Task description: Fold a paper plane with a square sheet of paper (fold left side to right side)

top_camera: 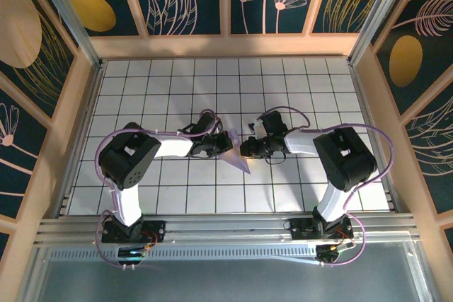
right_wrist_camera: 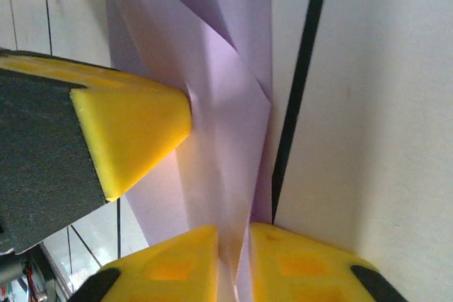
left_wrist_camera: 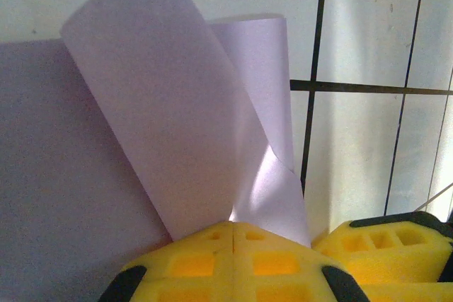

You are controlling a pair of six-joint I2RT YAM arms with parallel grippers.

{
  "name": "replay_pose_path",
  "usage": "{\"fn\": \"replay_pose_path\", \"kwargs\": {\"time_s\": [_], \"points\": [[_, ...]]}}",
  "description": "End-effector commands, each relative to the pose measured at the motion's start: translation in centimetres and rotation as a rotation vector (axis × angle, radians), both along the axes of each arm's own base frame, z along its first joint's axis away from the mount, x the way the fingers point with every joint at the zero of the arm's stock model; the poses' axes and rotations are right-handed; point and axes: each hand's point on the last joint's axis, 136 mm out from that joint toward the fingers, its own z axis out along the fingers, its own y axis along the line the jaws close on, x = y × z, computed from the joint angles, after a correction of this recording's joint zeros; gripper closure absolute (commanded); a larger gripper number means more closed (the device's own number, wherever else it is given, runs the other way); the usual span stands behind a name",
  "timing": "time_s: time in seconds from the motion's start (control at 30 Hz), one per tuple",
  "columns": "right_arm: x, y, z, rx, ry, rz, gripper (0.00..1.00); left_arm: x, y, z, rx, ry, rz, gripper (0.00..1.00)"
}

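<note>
Lavender paper plane (top_camera: 239, 159): thin, matte sheet, sharp creases, narrow pointed wedge, one flap curling up loose; at centre of white grid-tiled table (top_camera: 283, 90), between both grippers. Left gripper (left_wrist_camera: 233, 237) clamped on its edge, yellow cell-moulded pads (left_wrist_camera: 191, 263) meeting. Right gripper (right_wrist_camera: 233, 249): jaws slightly parted, paper running through gap

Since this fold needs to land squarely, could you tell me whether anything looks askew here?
Yes: the paper pinched in the left jaws curls up in a loose loop off the table instead of lying flat, so the fold looks uncreased.
</note>
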Motion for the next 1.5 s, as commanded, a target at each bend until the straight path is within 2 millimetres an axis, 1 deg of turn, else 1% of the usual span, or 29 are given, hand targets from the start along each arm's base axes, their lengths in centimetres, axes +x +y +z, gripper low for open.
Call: {"fn": "replay_pose_path", "kwargs": {"time_s": [0.0, 0.13, 0.23, 0.3, 0.4, 0.43, 0.47, 0.6, 0.87, 1.1, 1.2, 1.47], "points": [[1.0, -0.5, 2.2, -0.016, -0.033, -0.029, 0.77, -1.0, 1.3, -2.6, 0.085, 0.070, 0.021, 0.97], [1.1, -1.7, 3.6, -0.033, -0.045, -0.049, 0.72, -1.0, 1.2, -2.6, 0.085, 0.068, 0.017, 0.97], [0.3, -2.0, 4.7, -0.016, -0.052, -0.030, 0.73, -0.9, 1.2, -2.5, 0.084, 0.067, 0.018, 0.97], [-0.8, -1.4, 5.5, 0.036, -0.033, 0.008, 0.79, -0.9, 1.2, -2.4, 0.084, 0.065, 0.018, 0.97], [-2.8, -0.4, 5.8, 0.099, 0.017, 0.060, 0.92, -0.9, 1.3, -2.4, 0.086, 0.064, 0.018, 0.97], [-3.4, -0.1, 5.5, 0.110, 0.037, 0.072, 0.97, -0.9, 1.3, -2.4, 0.086, 0.063, 0.018, 0.97], [-3.9, 0.2, 5.3, 0.123, 0.051, 0.086, 1.00, -0.9, 1.3, -2.4, 0.085, 0.062, 0.019, 0.97], [-5.1, 0.9, 4.1, 0.134, 0.088, 0.102, 1.00, -0.9, 1.3, -2.4, 0.085, 0.063, 0.018, 0.97], [-4.8, 0.8, 2.4, 0.104, 0.105, 0.087, 1.00, -0.9, 1.3, -2.4, 0.087, 0.063, 0.016, 0.97], [-5.3, 0.0, 0.6, 0.053, 0.133, 0.077, 1.00, -0.9, 1.3, -2.4, 0.088, 0.063, 0.016, 0.98], [-5.9, 0.2, 0.0, 0.035, 0.141, 0.091, 1.00, -1.0, 1.3, -2.4, 0.088, 0.065, 0.016, 0.98], [-6.2, -0.4, -1.1, -0.005, 0.151, 0.084, 1.00, -1.0, 1.3, -2.5, 0.090, 0.064, 0.015, 0.98]]}}
